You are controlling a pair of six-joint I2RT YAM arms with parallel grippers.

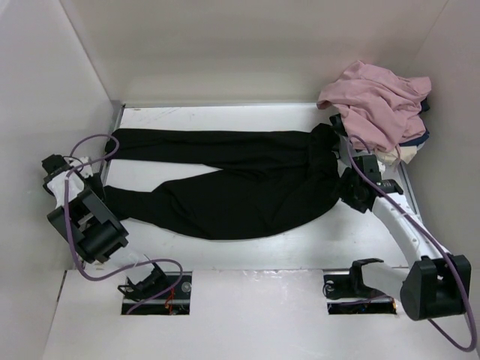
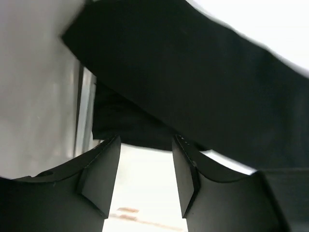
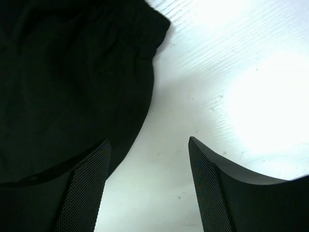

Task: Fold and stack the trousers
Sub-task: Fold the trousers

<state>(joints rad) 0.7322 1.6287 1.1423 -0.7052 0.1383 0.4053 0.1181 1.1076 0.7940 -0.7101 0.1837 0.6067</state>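
Black trousers (image 1: 240, 180) spread flat, both grippers holding nothing

Trousers lie across the bench (image 1: 247, 255), waistband twd the right edge, legs running to the left edge w/ cuffs apart. Left gripper (image 2: 146, 142) is at the cuffs, jaws apart, nothing btw them. Right gripper (image 3: 149, 141) hovers by the waistband corner, jaws apart too, bare bench btw. Pink garment (image 1: 371, 97) is heaped in the far right corner.

free: bare table (image 1: 247, 255) before trousers (image 1: 247, 187) | obstacle: pink garment (image 1: 375, 97) far right

trousers (image 1: 225, 187) lengthwise across table (image 1: 225, 120) | waist right, legs left | heaped garment (image 1: 375, 101) behind, far-right corner
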